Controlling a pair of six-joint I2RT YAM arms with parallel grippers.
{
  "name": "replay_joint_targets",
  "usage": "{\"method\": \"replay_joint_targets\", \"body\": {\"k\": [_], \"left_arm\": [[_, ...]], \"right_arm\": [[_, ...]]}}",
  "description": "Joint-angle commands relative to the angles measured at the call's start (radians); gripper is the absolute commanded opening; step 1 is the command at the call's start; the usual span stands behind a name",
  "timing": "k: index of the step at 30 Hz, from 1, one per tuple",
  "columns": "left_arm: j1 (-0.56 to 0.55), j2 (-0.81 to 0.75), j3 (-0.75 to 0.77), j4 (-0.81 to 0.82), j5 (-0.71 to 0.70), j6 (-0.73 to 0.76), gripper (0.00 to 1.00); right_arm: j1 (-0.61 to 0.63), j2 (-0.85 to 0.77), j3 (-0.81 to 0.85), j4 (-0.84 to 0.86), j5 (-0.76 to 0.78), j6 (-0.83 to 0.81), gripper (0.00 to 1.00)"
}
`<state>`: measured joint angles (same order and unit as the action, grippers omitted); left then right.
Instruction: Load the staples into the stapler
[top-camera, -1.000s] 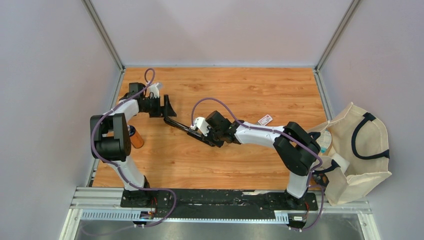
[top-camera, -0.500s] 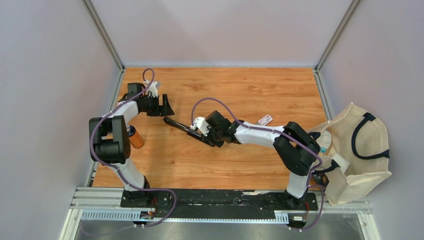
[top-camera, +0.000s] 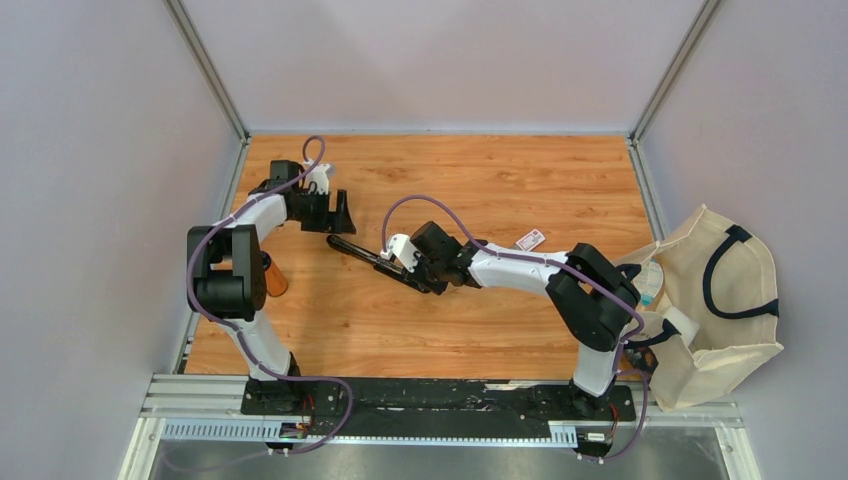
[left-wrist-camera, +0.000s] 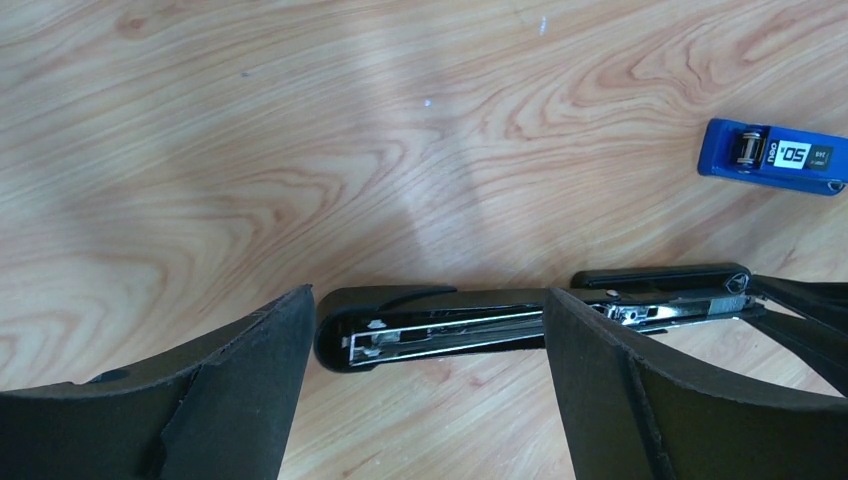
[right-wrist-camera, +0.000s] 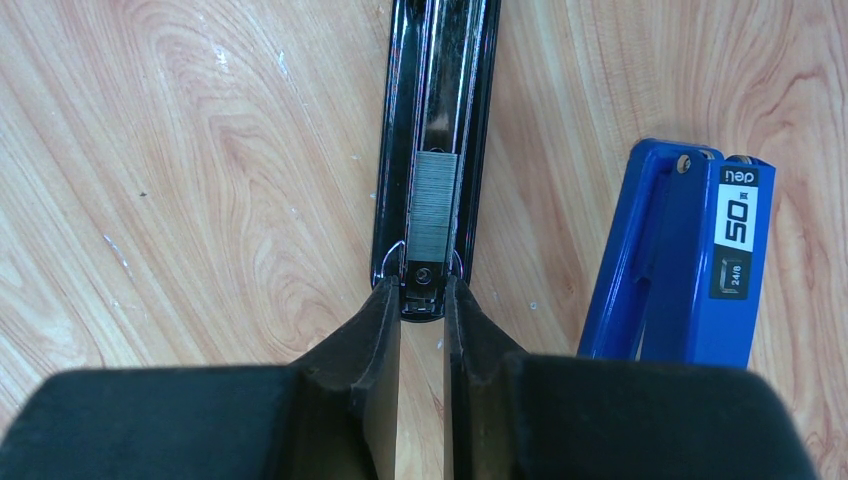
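A black stapler (top-camera: 362, 254) lies opened flat on the wooden table. Its magazine channel holds a grey strip of staples (right-wrist-camera: 433, 205). My right gripper (top-camera: 405, 264) is shut on the stapler's rear end, and the right wrist view shows the gripper (right-wrist-camera: 422, 300) pinching it. My left gripper (top-camera: 340, 212) is wide open and empty, just beyond the stapler's front end. In the left wrist view the stapler's front (left-wrist-camera: 440, 328) lies across the gap of the gripper (left-wrist-camera: 428, 300), untouched. The tiny white staple box with a red label (top-camera: 530, 239) lies just beyond the right arm.
A small blue stapler (right-wrist-camera: 690, 260) lies close beside my right gripper and also shows in the left wrist view (left-wrist-camera: 772, 156). An orange cylinder (top-camera: 270, 274) with a dark top stands by the left arm. A cream tote bag (top-camera: 735, 330) sits off the table's right edge.
My left gripper has shifted slightly to the right and farther away, staying open by the stapler's front end. The right gripper and the stapler have not moved.
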<state>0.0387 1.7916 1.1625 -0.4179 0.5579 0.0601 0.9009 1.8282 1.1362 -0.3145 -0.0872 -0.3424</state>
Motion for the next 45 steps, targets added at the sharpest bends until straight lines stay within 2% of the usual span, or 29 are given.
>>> {"method": "replay_joint_targets", "body": {"k": [1,7,18,24,33,35,45], "left_arm": [[-0.034,0.017,0.055,-0.062,-0.029,0.055,0.92],[-0.036,0.014,0.043,-0.059,-0.058,0.053,0.92],[-0.034,-0.104,-0.003,-0.004,-0.114,0.029,0.93],[-0.036,-0.06,0.023,-0.082,-0.182,0.055,0.93],[-0.034,0.006,0.042,-0.114,-0.162,0.058,0.93],[-0.068,0.015,0.046,-0.122,-0.161,0.064,0.93],[-0.091,0.02,0.052,-0.127,-0.098,0.06,0.93]], "right_arm": [[0.02,0.048,-0.009,-0.074,-0.017,-0.021,0.06],[0.023,0.045,-0.012,-0.069,-0.013,-0.023,0.06],[0.023,0.048,-0.013,-0.064,-0.008,-0.027,0.06],[0.023,0.046,-0.013,-0.064,-0.006,-0.03,0.06],[0.023,0.051,-0.012,-0.064,-0.005,-0.03,0.06],[0.023,0.054,-0.01,-0.063,-0.003,-0.029,0.06],[0.023,0.057,-0.009,-0.063,-0.003,-0.03,0.06]]}}
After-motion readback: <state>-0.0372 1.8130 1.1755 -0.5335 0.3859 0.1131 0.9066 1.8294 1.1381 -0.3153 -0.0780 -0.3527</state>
